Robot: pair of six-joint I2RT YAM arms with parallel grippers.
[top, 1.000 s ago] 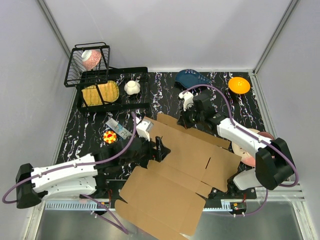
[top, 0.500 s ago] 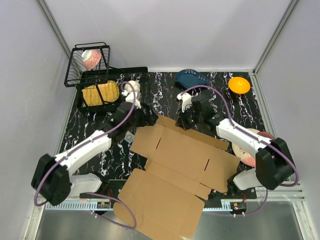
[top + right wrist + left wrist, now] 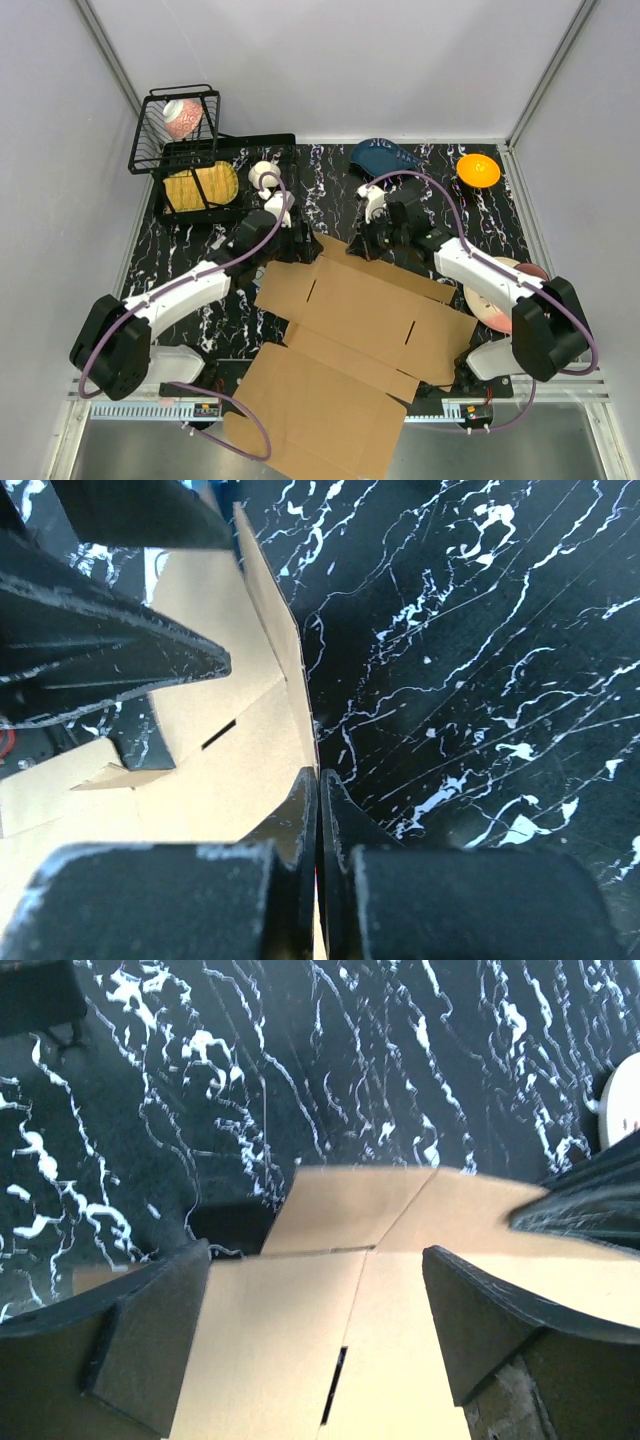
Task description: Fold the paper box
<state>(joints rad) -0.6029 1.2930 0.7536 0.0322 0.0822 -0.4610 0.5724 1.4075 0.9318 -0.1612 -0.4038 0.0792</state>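
The paper box (image 3: pixel 345 345) lies as a flat brown cardboard sheet across the middle of the table, its near part hanging over the front edge. My right gripper (image 3: pixel 364 244) is shut on the sheet's far edge. In the right wrist view the raised flap (image 3: pixel 265 630) runs straight into the closed gripper (image 3: pixel 318 776). My left gripper (image 3: pixel 303 243) hovers open over the far-left flap. In the left wrist view, cardboard (image 3: pixel 300 1340) with a crease and a slit fills the gap of that gripper (image 3: pixel 315 1295); both fingers stand wide apart, holding nothing.
At the back left is a black wire basket (image 3: pixel 175 125), with a black rack (image 3: pixel 215 185) holding a yellow item beside it and a white cup (image 3: pixel 263 173). A blue object (image 3: pixel 385 155) and an orange bowl (image 3: pixel 478 170) sit at the back right. A pink plate (image 3: pixel 497 300) lies under the right arm.
My left arm has swung from the sheet's near-left side to its far-left corner, gripper open. The cardboard has shifted slightly. The right gripper has kept its hold.
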